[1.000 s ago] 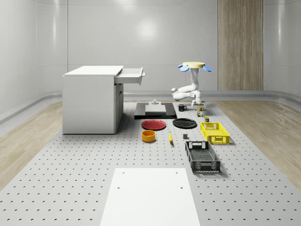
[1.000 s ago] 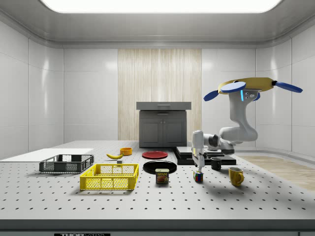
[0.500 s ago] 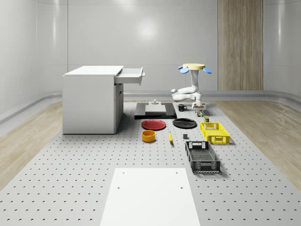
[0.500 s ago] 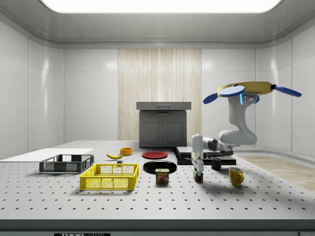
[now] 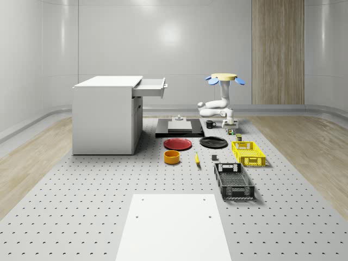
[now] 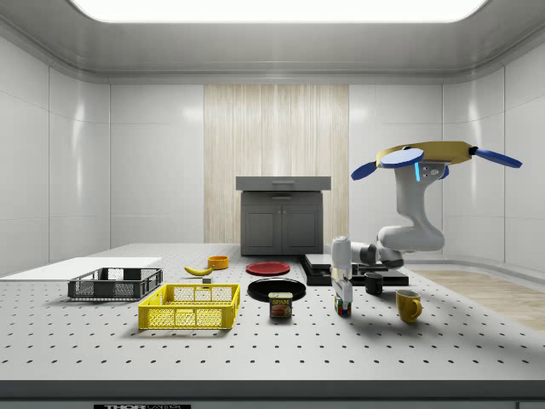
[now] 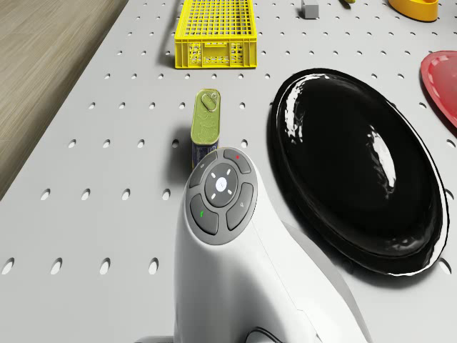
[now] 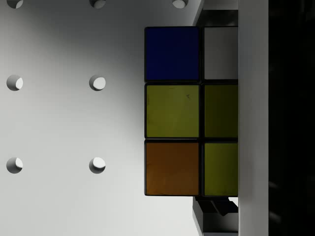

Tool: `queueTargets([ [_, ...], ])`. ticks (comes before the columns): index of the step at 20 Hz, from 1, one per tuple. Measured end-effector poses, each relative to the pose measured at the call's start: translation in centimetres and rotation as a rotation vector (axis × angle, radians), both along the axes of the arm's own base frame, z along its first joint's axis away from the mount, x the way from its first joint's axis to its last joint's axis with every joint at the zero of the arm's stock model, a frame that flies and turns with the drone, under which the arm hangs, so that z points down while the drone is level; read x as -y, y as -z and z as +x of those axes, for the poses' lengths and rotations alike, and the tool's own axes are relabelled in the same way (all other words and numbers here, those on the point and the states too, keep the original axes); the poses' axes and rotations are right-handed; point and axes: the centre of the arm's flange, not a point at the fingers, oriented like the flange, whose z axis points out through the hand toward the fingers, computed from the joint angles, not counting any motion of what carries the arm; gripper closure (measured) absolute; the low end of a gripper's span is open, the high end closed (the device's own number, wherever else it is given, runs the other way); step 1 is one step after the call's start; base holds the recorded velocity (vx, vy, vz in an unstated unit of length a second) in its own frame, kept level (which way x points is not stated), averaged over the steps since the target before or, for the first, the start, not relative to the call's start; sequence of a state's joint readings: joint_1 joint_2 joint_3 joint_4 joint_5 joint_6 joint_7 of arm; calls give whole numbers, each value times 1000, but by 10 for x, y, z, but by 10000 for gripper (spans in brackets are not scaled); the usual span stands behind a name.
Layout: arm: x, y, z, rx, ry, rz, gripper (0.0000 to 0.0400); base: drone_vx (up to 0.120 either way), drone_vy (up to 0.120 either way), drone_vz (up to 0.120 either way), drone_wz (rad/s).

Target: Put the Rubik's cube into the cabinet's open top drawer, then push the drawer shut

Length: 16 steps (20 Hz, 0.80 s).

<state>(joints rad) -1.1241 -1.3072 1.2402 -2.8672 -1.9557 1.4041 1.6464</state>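
Gripper (image 6: 343, 300) down on cube (image 6: 343, 308), grip state can't tell.
Your drone (image 6: 428, 157) hovers above, cube beside can (image 6: 280, 305).

The tabletop (image 7: 128, 107) is matt grey, probably metal, drilled with rows of holes, while the black plate (image 7: 350, 164) is highly glossy and mirrors the lights. The arm (image 7: 243, 271) has a smooth white plastic-looking shell, the yellow crate (image 7: 214, 32) looks like meshed plastic, and the Rubik's cube (image 8: 172, 110) shows 6 satin-smooth stickers.
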Motion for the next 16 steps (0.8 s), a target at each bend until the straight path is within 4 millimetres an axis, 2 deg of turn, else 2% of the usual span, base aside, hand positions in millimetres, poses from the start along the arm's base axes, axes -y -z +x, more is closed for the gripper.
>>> queueTargets([
  [3, 0, -3, 0, 0, 0, 0, 42, 0, 0, 0, 0],
  [6, 0, -4, 0, 0, 0, 0, 60, 0, 0, 0, 0],
  [11, 0, -5, 0, 0, 0, 0, 69, 0, 0, 0, 0],
  [16, 0, 8, 0, 0, -1, 2, 75, 0, 0, 0, 0],
])
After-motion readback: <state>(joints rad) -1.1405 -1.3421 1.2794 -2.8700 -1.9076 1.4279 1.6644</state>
